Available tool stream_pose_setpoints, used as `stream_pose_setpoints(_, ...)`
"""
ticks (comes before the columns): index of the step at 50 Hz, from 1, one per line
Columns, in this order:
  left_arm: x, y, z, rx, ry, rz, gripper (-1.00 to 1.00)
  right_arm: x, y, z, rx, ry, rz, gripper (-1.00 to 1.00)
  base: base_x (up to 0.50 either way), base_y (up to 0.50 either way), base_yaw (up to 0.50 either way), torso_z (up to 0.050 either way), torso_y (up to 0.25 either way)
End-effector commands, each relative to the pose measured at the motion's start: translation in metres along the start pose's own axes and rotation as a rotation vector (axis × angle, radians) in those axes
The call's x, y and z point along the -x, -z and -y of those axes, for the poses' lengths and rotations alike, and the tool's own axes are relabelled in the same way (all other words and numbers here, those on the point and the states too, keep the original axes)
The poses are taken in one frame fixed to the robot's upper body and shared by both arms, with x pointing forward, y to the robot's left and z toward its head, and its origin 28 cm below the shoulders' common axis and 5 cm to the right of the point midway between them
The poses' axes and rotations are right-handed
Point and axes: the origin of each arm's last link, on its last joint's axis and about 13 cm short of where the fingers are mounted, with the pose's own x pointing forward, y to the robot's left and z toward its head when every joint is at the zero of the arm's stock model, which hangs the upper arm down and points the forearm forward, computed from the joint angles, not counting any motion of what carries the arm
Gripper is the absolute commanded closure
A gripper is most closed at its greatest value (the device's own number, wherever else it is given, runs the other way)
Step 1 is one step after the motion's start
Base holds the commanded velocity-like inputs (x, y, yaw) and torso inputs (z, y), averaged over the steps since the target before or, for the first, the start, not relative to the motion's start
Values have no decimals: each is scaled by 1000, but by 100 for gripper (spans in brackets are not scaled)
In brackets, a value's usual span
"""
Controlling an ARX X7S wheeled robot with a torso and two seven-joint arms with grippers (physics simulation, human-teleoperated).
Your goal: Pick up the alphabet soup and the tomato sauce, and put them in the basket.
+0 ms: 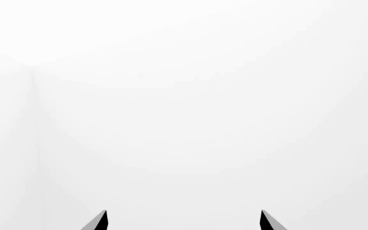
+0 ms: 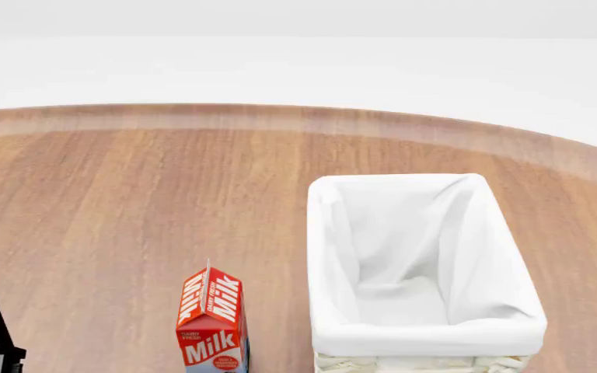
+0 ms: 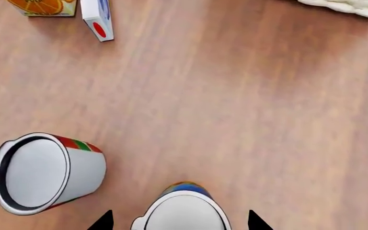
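The right end effector point(image 3: 178, 221) points down at the wooden surface point(image 3: 235, 120), fingers apart around the alphabet soup point(image 3: 182, 211), the tomato sauce point(image 3: 46, 172) just beside; the left end effector point(image 1: 184, 221) is also apart.

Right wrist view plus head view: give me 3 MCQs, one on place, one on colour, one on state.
1. In the right wrist view, which can lies between the right gripper's fingers?
A. the tomato sauce
B. the alphabet soup
C. neither

2. What colour is the milk carton in the head view?
A. blue
B. green
C. red and white

3. What is inside the basket?
A. only its white lining
B. one can
C. two cans

Answers:
1 B: the alphabet soup sits between the right gripper tips, while the tomato sauce stands off to one side.
2 C: the milk carton is red with white lettering.
3 A: the basket shows only cloth.
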Motion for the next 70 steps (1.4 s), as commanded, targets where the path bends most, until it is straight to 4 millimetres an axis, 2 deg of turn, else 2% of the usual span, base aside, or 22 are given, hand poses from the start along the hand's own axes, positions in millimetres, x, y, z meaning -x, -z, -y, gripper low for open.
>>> stream_pose_setpoints(1, 0, 1, 0, 2, -1, -1, -100, -6, 3, 2, -14, 5, -12, -100, 0, 0, 0, 0, 0)
stream_pose_setpoints(50, 1, 2, 0, -1, -1, -2, -100, -28, 21, 0, -56, -23, -60, -100, 0, 0, 0, 0, 0)
stream_pose_setpoints(68, 1, 2, 1, -1, -1, -3, -100, -29, 23, -2, -58, -34, -60, -100, 0, 0, 0, 0, 0)
stream_pose_setpoints(69, 1, 2, 1, 0, -1, -3, -100, -28, 23, -2, -55, -36, -56, 100, 0, 0, 0, 0, 0)
stream_pose_setpoints(70, 1, 2, 1, 1, -1, -3, -100, -28, 24, -3, -54, -37, -56, 100, 0, 0, 0, 0, 0)
